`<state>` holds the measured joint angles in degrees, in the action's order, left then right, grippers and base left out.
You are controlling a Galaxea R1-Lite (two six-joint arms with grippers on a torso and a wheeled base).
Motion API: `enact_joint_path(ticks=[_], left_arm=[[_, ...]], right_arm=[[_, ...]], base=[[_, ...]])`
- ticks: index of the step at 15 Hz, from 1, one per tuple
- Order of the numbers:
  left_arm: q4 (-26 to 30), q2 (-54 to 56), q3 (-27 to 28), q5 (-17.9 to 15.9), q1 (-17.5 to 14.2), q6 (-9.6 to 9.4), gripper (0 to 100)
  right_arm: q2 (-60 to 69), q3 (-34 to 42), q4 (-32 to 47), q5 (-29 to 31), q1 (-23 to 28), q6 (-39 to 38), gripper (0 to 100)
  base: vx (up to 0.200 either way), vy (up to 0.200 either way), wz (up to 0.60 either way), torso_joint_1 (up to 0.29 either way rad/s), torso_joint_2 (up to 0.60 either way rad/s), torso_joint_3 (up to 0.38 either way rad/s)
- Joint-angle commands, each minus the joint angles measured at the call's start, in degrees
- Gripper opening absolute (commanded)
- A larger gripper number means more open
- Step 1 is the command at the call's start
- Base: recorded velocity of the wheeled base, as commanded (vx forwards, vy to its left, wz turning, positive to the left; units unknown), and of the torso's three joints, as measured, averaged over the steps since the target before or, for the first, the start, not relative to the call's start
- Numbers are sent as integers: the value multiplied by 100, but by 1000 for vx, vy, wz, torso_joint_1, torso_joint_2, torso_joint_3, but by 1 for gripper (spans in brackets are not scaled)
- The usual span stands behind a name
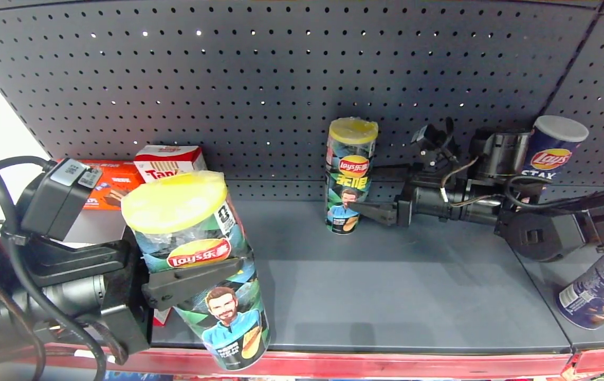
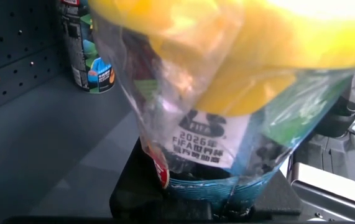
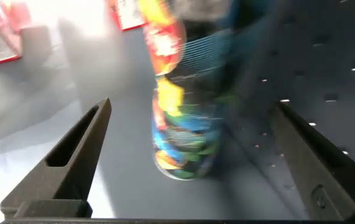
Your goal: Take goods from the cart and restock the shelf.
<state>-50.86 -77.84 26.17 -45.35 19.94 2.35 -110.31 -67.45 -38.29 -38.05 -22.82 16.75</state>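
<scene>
A chip can (image 1: 201, 254) with a yellow lid and a green-and-blue label hangs tilted over the shelf's front left edge, with my left gripper (image 1: 196, 278) shut on its middle. In the left wrist view this can (image 2: 227, 112) sits close in front of the camera. A second, matching can (image 1: 349, 174) stands upright near the pegboard at the shelf's back centre. My right gripper (image 1: 373, 193) is level with it. In the right wrist view the gripper (image 3: 193, 109) is open and the can (image 3: 183, 124) stands between the fingers (image 3: 84, 143), touching neither.
Red and white snack boxes (image 1: 170, 161) stand at the back left. A blue can (image 1: 553, 148) stands at the back right and another (image 1: 603, 288) stands at the right front. The grey shelf floor (image 1: 386, 286) ends in a red front lip (image 1: 386, 365).
</scene>
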Motion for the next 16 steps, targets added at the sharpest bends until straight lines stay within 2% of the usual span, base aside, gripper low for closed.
enact_joint_path(ticks=[1,4,5,11,12,13,16], left_arm=[[-3,5,-25,0,1,2,0],[-3,5,-25,0,-17,-7,0],[-3,14,-33,0,-17,-7,0],[-3,32,-42,0,-17,-7,0],[-3,32,-42,0,-17,-7,0],[-3,32,-33,0,-17,-7,0],[-3,32,-33,9,-17,-7,0]], right_arm=[[10,162,-64,8,-144,4,100],[63,435,-231,17,-267,4,100],[203,812,-231,52,-319,4,100],[757,1595,-231,175,-302,13,100],[757,1595,-231,342,-302,13,100],[669,1498,-240,755,-328,4,100],[405,1366,-372,1186,-486,-14,100]], base=[[0,0,0,0,0,0],[0,0,0,0,0,0],[0,0,0,0,0,0],[0,0,0,0,0,0],[0,0,0,0,0,0],[0,0,0,0,0,0],[0,0,0,0,0,0]])
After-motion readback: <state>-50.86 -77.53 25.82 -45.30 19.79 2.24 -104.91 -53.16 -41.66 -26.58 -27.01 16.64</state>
